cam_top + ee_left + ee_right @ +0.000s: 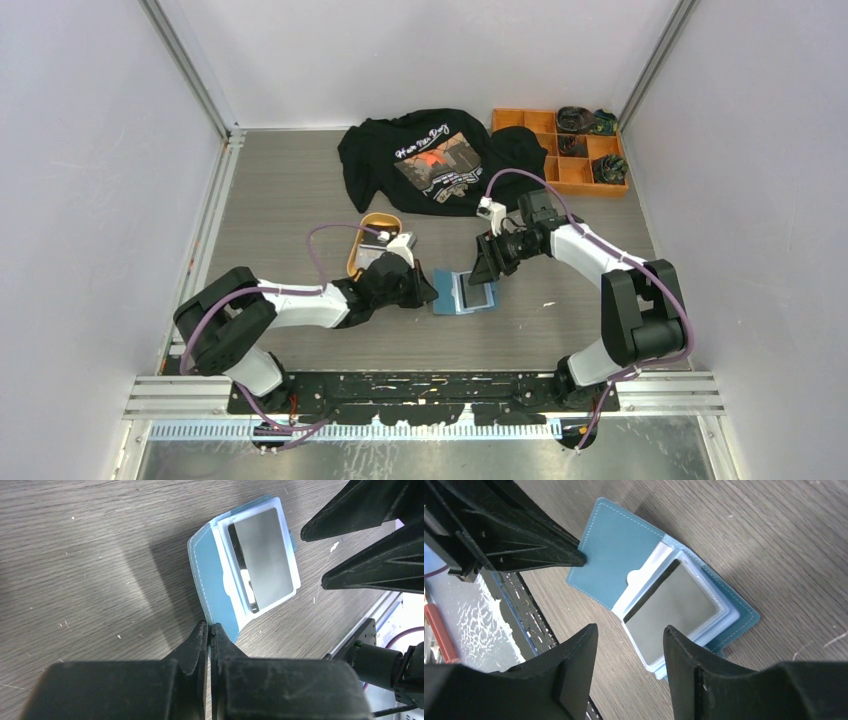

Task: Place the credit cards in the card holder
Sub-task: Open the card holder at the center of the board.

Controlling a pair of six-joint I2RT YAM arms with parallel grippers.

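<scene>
The card holder [614, 555] is open, directly beneath the right fingers [574, 655], with its flap held up off the worktop by the tips of the left fingers [195, 647]. The left fingers are pressed together. Their tips pinch the edge of the bare teal flap between them. The right fingers are spread with nothing between them, above a card [671, 612] sitting in the top pocket [646, 577].

The flap is pinched at one edge point only. A sideways nudge from the right fingers could pivot the holder about that point, or slide it free across the smooth wood-grain worktop, and the flap would likely drop. Whether the card is fully seated I cannot tell. A slanted push could buckle the thin pocket or drag the card back out.

The cover looks matte and leather-like, with pale stitching and rounded corners. The pockets are pale, translucent stacked sleeves with a half-round thumb notch. The card is a stiff, flat rectangle with a glossy grey face.
</scene>
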